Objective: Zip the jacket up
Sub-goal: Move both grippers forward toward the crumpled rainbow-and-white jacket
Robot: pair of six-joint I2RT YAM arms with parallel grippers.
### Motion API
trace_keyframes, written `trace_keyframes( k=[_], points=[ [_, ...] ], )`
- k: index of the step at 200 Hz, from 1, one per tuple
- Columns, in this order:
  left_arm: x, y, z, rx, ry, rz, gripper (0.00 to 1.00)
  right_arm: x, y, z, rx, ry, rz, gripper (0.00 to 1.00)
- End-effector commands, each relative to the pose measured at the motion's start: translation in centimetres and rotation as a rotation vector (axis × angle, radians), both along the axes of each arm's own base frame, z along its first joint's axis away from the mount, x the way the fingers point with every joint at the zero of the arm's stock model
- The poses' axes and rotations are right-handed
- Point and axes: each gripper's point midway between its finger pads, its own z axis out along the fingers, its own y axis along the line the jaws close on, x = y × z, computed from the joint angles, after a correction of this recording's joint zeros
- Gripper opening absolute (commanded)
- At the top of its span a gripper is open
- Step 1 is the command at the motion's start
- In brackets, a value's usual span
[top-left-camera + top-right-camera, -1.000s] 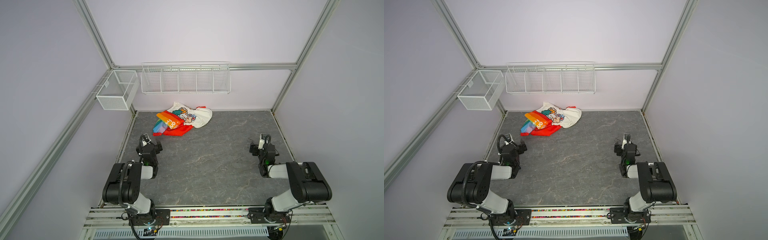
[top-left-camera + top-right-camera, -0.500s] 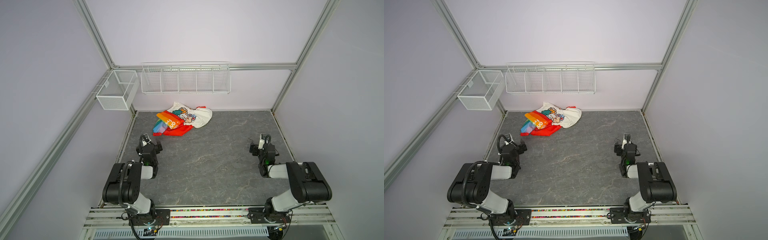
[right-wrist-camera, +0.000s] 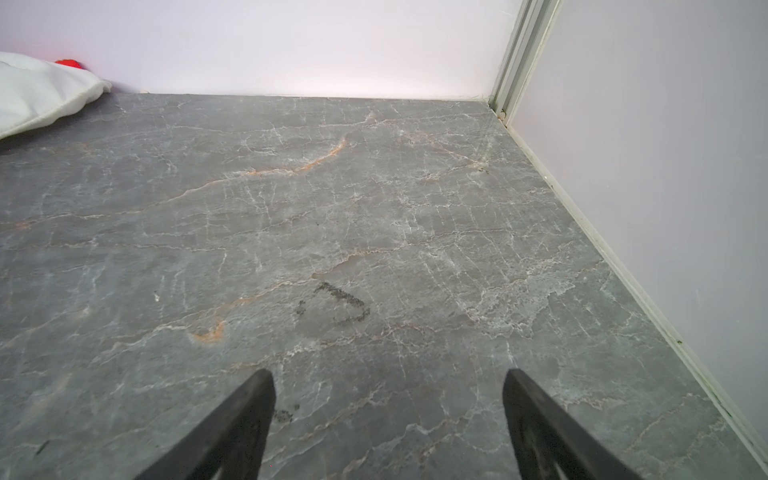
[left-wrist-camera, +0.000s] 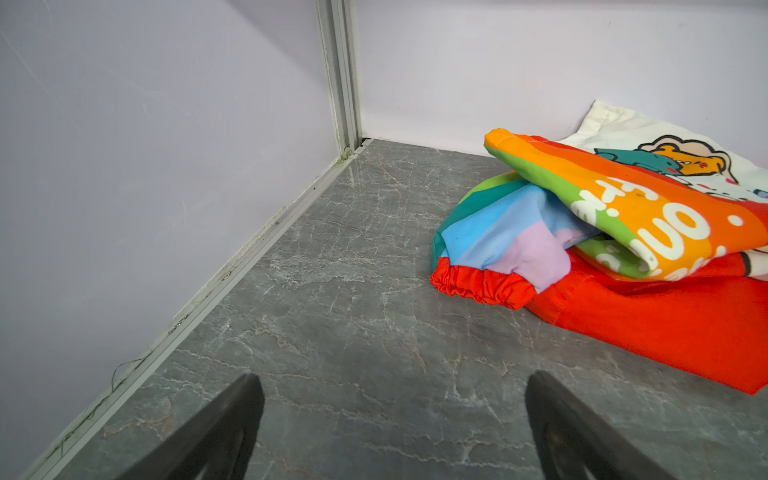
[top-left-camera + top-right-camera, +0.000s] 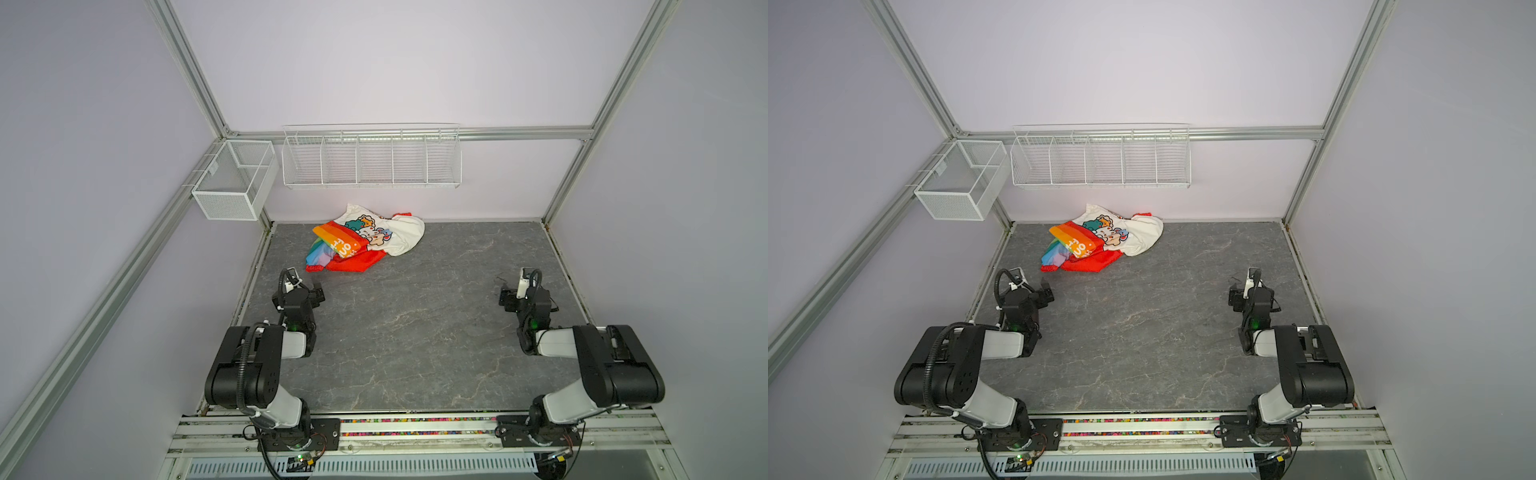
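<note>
Left tool (image 4: 392,376) and right tool (image 3: 387,372) gape apart, jacket (image 5: 365,243) bunched by back wall (image 5: 374,83)

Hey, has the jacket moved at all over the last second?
No. The jacket lies in the same crumpled heap against the back wall, beneath the wire rack, exactly as before.

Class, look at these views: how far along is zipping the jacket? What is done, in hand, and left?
Done: nothing; the jacket lies crumpled near the back wall, zipper not visible. In hand: nothing; the left gripper and right gripper are open, empty, apart from it. Left: reach it, spread it flat, find the zipper, zip it.
</note>
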Motion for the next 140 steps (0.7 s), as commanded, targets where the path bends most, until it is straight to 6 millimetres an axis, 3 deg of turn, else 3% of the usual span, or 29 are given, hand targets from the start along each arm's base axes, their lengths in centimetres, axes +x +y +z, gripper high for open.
trace_keyframes(
  k=[1, 26, 53, 94, 109, 136, 140],
  points=[
    [0.3, -0.1, 2.3, -0.008, -0.028, -0.005, 0.99, -0.3, -0.6, 1.9, -0.005, -0.072, -0.031, 0.89],
    [0.7, 0.5, 2.9, -0.024, 0.056, 0.044, 0.99, -1.0, -1.7, 2.9, -0.005, -0.065, -0.102, 0.88],
    [0.7, 0.0, 3.8, -0.024, 0.077, 0.029, 0.99, -1.3, -2.2, 6.0, -0.001, -0.081, -0.147, 0.89],
    [0.3, -0.4, 8.1, -0.049, 0.057, 0.013, 0.99, -2.6, -1.7, 12.2, 0.175, -0.152, -0.170, 0.89],
    [0.1, -0.1, 9.8, -0.061, 0.068, 0.035, 0.99, -3.2, -2.1, 13.7, 0.223, -0.103, -0.218, 0.89],
    [-0.3, 0.1, 13.1, -0.113, 0.057, 0.063, 0.99, -3.2, -0.9, 15.1, 0.213, 0.072, -0.169, 0.88],
    [-0.3, 0.0, 13.4, -0.119, 0.053, 0.058, 0.99, -3.0, -0.9, 16.2, 0.217, 0.062, -0.167, 0.88]
  ],
)
